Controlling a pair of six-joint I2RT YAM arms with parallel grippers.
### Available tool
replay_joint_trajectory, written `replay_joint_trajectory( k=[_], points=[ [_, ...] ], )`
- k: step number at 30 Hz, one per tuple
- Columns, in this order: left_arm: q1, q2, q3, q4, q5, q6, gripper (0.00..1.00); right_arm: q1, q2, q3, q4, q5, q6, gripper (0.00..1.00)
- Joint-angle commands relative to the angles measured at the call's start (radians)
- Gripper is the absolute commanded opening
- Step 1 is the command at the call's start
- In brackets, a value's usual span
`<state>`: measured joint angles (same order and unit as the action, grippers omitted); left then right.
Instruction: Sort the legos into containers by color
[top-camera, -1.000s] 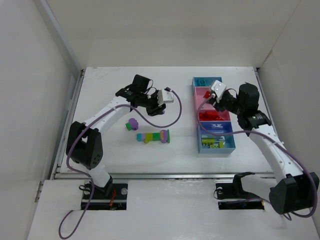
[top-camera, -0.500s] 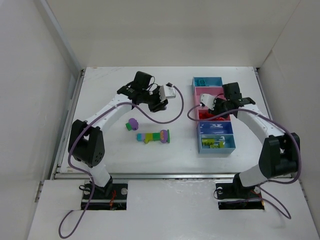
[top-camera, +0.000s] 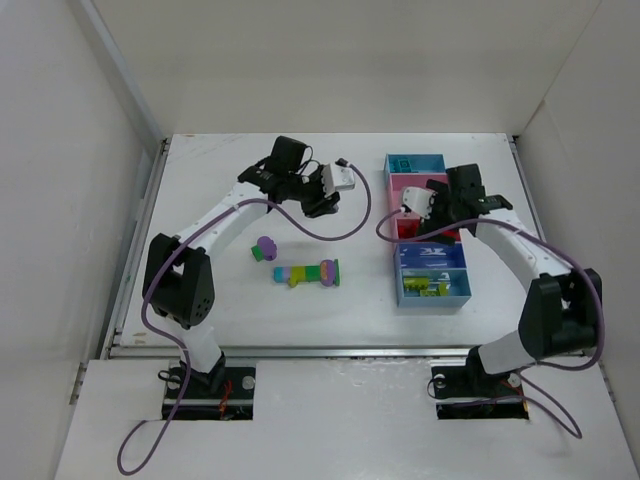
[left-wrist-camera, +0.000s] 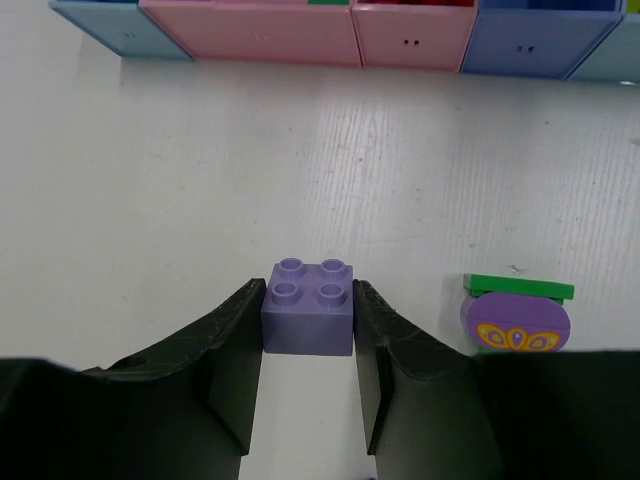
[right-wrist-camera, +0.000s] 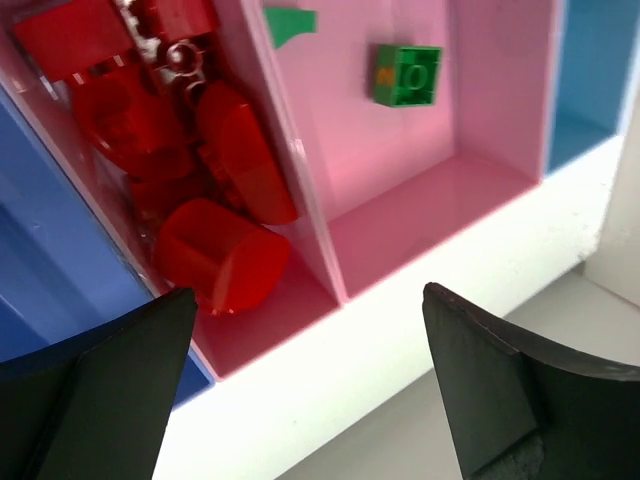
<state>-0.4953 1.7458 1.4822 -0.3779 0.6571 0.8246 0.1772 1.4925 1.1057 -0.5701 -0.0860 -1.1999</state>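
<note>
The tool (right-wrist-camera: 305, 300), its two dark fingers (right-wrist-camera: 100, 390) spread wide apart, hangs over a pink bin (right-wrist-camera: 270, 318) heaped with red bricks (right-wrist-camera: 190, 170), while the next pink bin (right-wrist-camera: 420, 200) on its far side holds one green brick (right-wrist-camera: 407, 74) and another green piece (right-wrist-camera: 290, 20).

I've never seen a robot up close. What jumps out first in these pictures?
The purple brick pinched in the left gripper over the white table stands out most. On the right side, the strip of blue and pink bins draws the eye. One of them is heaped with red pieces, and the right gripper hangs open over it.
</note>
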Motion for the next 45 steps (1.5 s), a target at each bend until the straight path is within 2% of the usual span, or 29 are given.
replay_joint_trajectory(
  k=[1, 2, 5, 6, 9, 11, 12, 15, 22, 26, 29, 32, 38, 39, 42, 45],
  points=[
    [-0.002, -0.011, 0.052, 0.042, 0.094, -0.012, 0.0, -0.004, -0.125, 0.016, 0.163, -0.05, 0.074, 1.0],
    [-0.002, -0.011, 0.052, 0.042, 0.114, -0.012, 0.0, -0.004, -0.158, 0.002, 0.164, -0.05, 0.1, 1.0],
    [-0.002, -0.025, 0.052, 0.054, 0.224, 0.022, 0.0, -0.013, -0.283, -0.055, 0.35, -0.234, 0.207, 1.0],
    [-0.002, -0.04, 0.04, 0.065, 0.257, 0.051, 0.0, -0.013, -0.305, -0.069, 0.395, -0.405, 0.207, 1.0],
    [-0.002, -0.068, 0.03, 0.088, 0.386, 0.097, 0.0, 0.014, -0.298, -0.079, 0.409, -0.636, 0.232, 0.97],
    [-0.002, -0.077, 0.03, 0.097, 0.436, 0.131, 0.0, 0.088, -0.227, -0.05, 0.409, -0.646, 0.252, 0.89],
    [-0.002, -0.077, 0.03, 0.097, 0.467, 0.131, 0.0, 0.112, -0.204, -0.041, 0.409, -0.637, 0.252, 0.81],
    [-0.002, -0.068, 0.059, 0.097, 0.481, 0.131, 0.0, 0.186, -0.132, -0.001, 0.409, -0.63, 0.252, 0.69],
    [-0.011, -0.068, 0.059, 0.097, 0.523, 0.119, 0.0, 0.216, -0.011, 0.106, 0.418, -0.801, 0.275, 0.69],
    [-0.011, -0.068, 0.041, 0.167, 0.452, 0.059, 0.0, 0.216, 0.002, 0.117, 0.418, -0.712, 0.328, 0.69],
    [-0.011, -0.059, 0.01, 0.292, 0.391, -0.071, 0.0, 0.15, -0.034, 0.089, 0.418, -0.666, 0.385, 0.69],
    [-0.011, -0.034, 0.022, 0.342, 0.371, -0.154, 0.0, 0.087, -0.063, 0.063, 0.443, -0.598, 0.457, 0.69],
    [-0.054, -0.002, 0.042, 0.343, 0.323, -0.154, 0.0, 0.026, -0.121, -0.03, 0.585, -0.341, 0.612, 0.79],
    [-0.054, 0.013, 0.043, 0.343, 0.314, -0.154, 0.0, 0.015, -0.135, -0.041, 0.613, -0.322, 0.684, 0.81],
    [-0.063, 0.037, 0.055, 0.373, 0.305, -0.197, 0.0, -0.016, -0.144, -0.05, 0.676, -0.246, 0.772, 1.0],
    [-0.084, 0.049, 0.055, 0.382, 0.305, -0.182, 0.0, -0.016, -0.156, -0.05, 0.687, -0.201, 0.786, 1.0]
  ],
)
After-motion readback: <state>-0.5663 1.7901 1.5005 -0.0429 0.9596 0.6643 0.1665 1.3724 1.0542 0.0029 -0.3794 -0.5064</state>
